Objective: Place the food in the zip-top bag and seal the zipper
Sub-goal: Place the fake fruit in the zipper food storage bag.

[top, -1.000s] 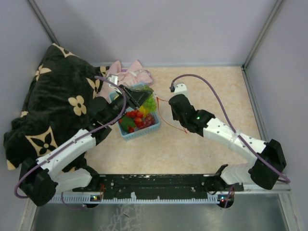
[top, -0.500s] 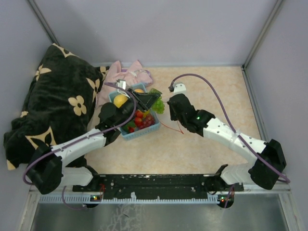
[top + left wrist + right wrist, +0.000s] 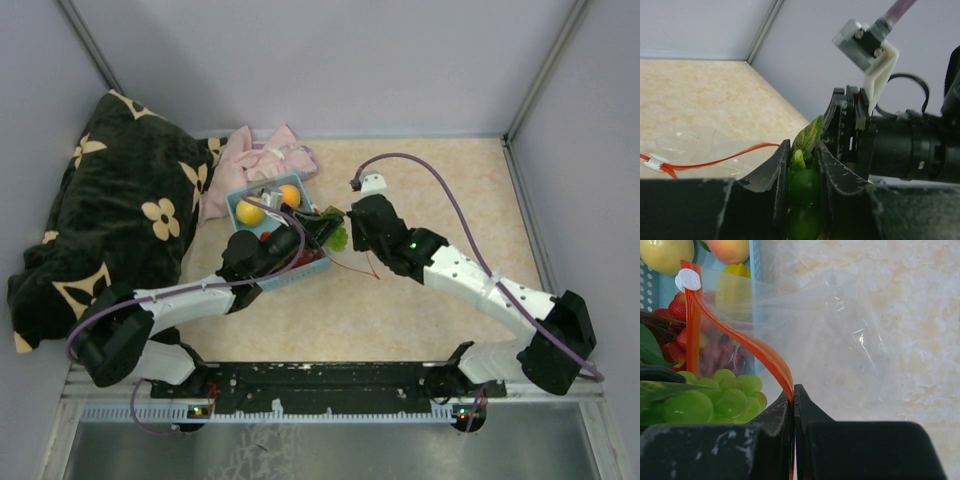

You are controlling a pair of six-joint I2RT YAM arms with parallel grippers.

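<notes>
My left gripper (image 3: 802, 147) is shut on the green grapes (image 3: 805, 185), with their leaf sticking up between the fingers. In the top view it (image 3: 322, 228) holds the grapes (image 3: 338, 238) just right of the light-blue basket (image 3: 236, 197), close to my right gripper (image 3: 356, 228). My right gripper (image 3: 794, 390) is shut on the red-orange zipper (image 3: 755, 347) of the clear zip-top bag (image 3: 840, 340) and holds that edge up. The white slider (image 3: 688, 279) sits at the strip's far end. The grapes (image 3: 715, 395) hang at the bag's mouth. A yellow pear (image 3: 249, 212), an orange peach (image 3: 290, 195) and red berries (image 3: 677, 310) lie in the basket.
A pink cloth (image 3: 265, 155) lies behind the basket. A black flowered blanket (image 3: 110, 210) fills the left side. Grey walls close the back and both sides. The beige tabletop (image 3: 440, 190) stretches right of the bag.
</notes>
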